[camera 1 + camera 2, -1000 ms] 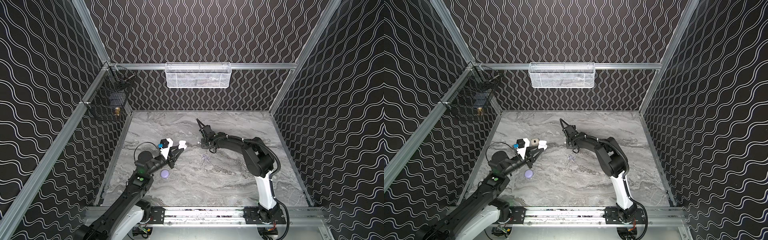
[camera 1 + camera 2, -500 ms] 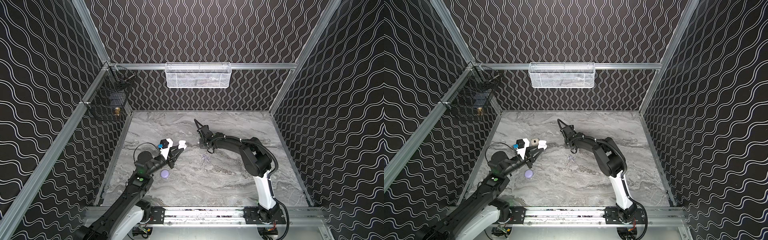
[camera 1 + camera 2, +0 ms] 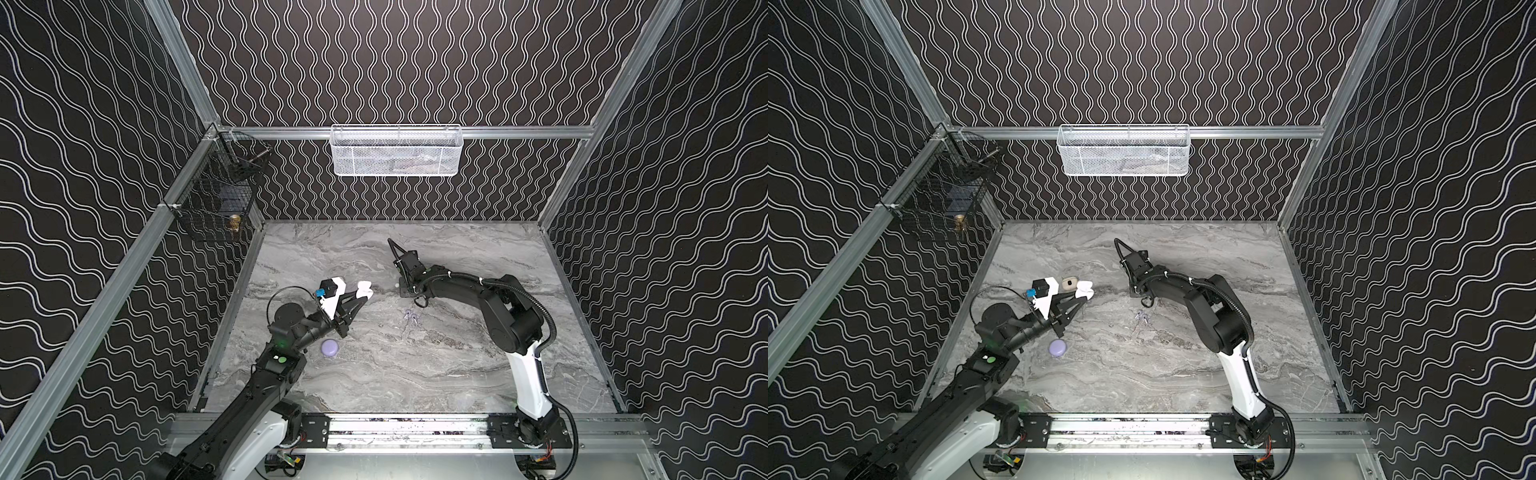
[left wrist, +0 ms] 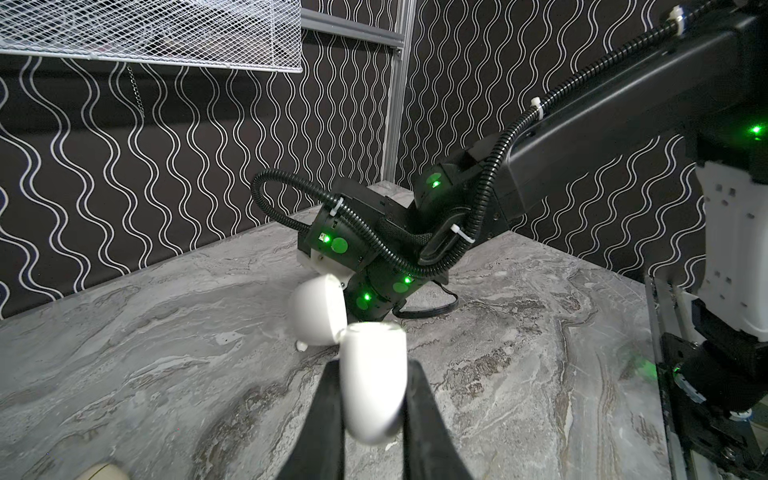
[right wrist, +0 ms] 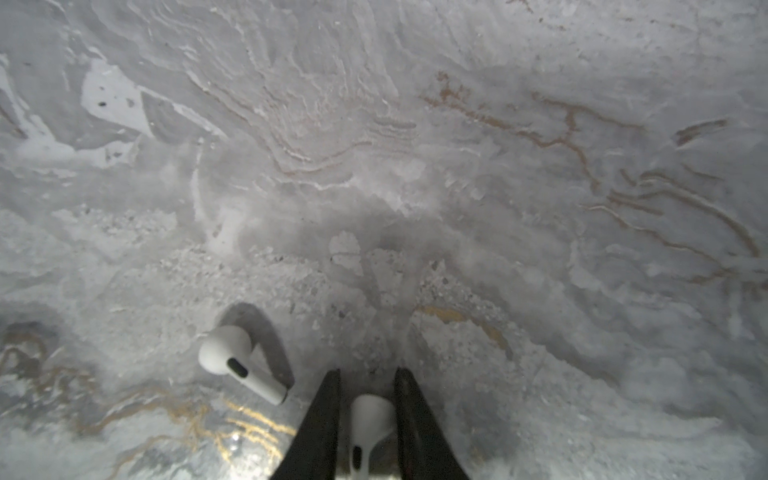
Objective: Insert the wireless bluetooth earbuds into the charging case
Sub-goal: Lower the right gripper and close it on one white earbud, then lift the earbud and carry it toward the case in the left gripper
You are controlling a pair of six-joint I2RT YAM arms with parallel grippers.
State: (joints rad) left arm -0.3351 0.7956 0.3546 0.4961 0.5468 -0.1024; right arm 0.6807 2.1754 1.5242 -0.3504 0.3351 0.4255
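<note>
Since a second ago the right arm had shifted slightly leftward in both top views and its fingers (image 5: 322,424) had come closer; the left arm had not moved. The right hand (image 5: 367,372) stood low on the bench (image 3: 415,374), a white earbud (image 5: 370,419) between its fingers, close on both sides. Whether they pressed it I could not tell, and the picture edge cut its stem. A second earbud (image 5: 239,365) lay just beside. The left hand (image 4: 372,374) grasped the open white case (image 4: 374,399) above the bench. A lilac case (image 3: 330,347) and a lilac pair (image 3: 411,316) lay well apart, bare bench around them. In both top views the wrist hid the right fingers.
</note>
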